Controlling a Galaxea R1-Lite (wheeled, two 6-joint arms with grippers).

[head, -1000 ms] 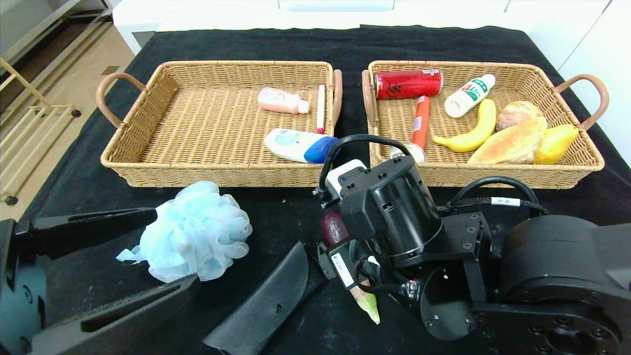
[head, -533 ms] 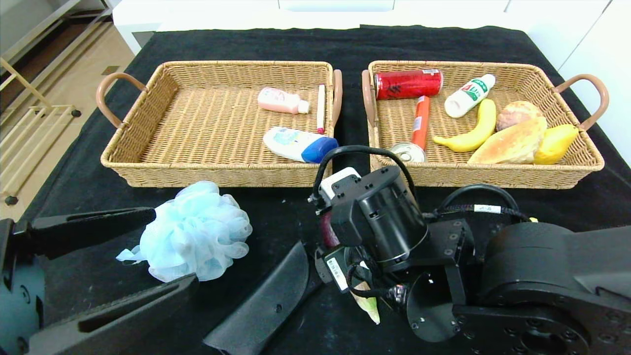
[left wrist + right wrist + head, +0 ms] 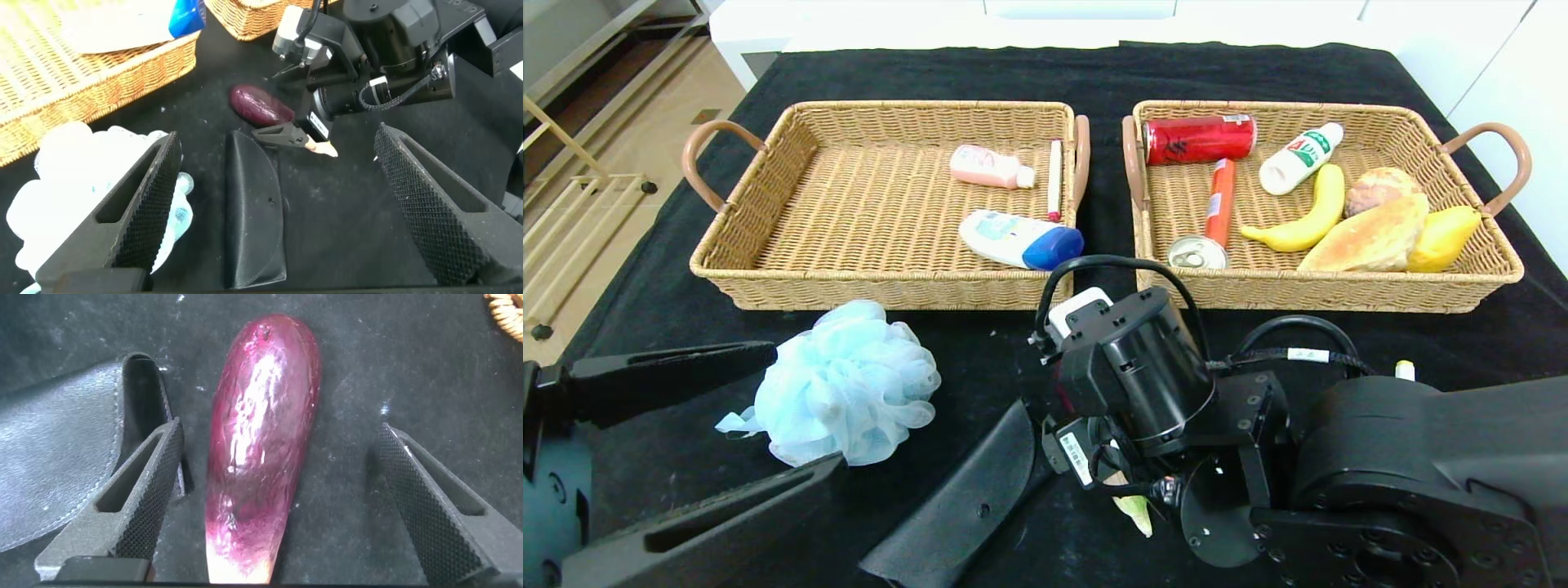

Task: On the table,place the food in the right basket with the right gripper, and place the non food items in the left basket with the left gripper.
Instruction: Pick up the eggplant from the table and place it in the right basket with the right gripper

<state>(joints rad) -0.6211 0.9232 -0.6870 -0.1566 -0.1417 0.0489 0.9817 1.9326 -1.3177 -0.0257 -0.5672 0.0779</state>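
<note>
The purple eggplant (image 3: 257, 441) lies on the black table (image 3: 980, 343) between the fingers of my right gripper (image 3: 279, 433), which is open around it without touching. In the head view the right wrist hides most of the eggplant; only its green tip (image 3: 1134, 513) shows. The black glasses case (image 3: 964, 506) lies just beside it. My left gripper (image 3: 805, 408) is open low at the near left, the pale blue pouf (image 3: 845, 384) just outside its left finger. The white bottle with blue cap (image 3: 1017, 239) lies in the left basket (image 3: 874, 290). The orange sausage (image 3: 1219, 202) lies in the right basket (image 3: 1339, 298).
The right basket also holds a red can (image 3: 1197, 138), a small bottle (image 3: 1298, 158), a banana (image 3: 1303, 214), bread (image 3: 1368, 237) and a tin (image 3: 1196, 251). A pink bottle (image 3: 988, 167) and a pen (image 3: 1054, 178) lie in the left basket. A small white tip (image 3: 1403, 369) peeks out behind the right arm.
The right arm has drawn back toward me and sunk lower over the eggplant, uncovering the tin in the right basket. The left arm has not moved.
</note>
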